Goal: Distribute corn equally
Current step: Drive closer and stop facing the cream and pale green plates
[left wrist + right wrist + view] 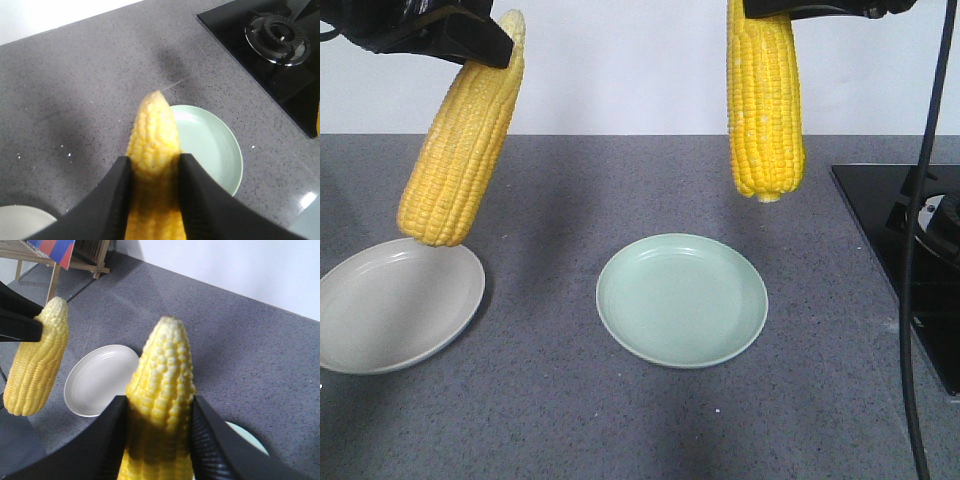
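Both jaws are clamped on corn held above the bench: left cob [460, 140] tilted over the grey plate [360, 340], right cob [765, 100] upright. Released from here, either could roll off.

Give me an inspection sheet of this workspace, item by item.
Surface: grey speckled counter, bare around the plates.
Job's things: two cobs, both in the air; left corn tilted above the grey plate, right corn upright. Both plates empty.
Clutter: nothing seen.
Claws: left claw shut on left corn; right claw shut on right corn.
Cables: black cable hanging at right.
Surroundings: black hob with burner, white wall, wooden stand.
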